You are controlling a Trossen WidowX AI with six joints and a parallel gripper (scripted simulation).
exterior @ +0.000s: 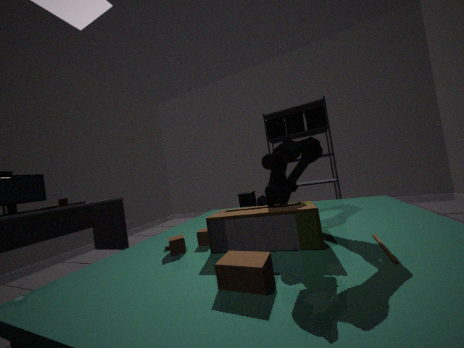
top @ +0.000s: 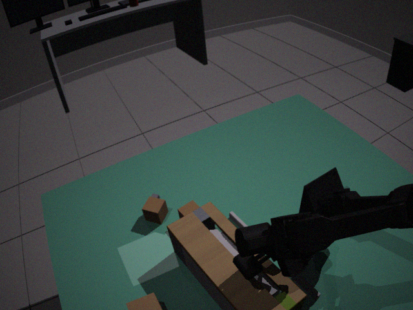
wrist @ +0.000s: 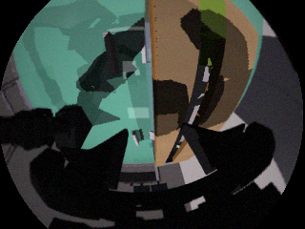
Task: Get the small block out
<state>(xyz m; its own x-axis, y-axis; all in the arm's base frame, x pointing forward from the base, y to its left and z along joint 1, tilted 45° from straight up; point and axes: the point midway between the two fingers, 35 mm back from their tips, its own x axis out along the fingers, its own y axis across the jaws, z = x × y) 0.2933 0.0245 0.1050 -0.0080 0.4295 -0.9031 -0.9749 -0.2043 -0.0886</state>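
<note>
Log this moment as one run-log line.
gripper: open, empty | position: low over slot in top of box, near its green end | block: not visible | box: upright on table

The open, empty hand (top: 250, 267) hangs over the wooden box (top: 203, 247).
</note>
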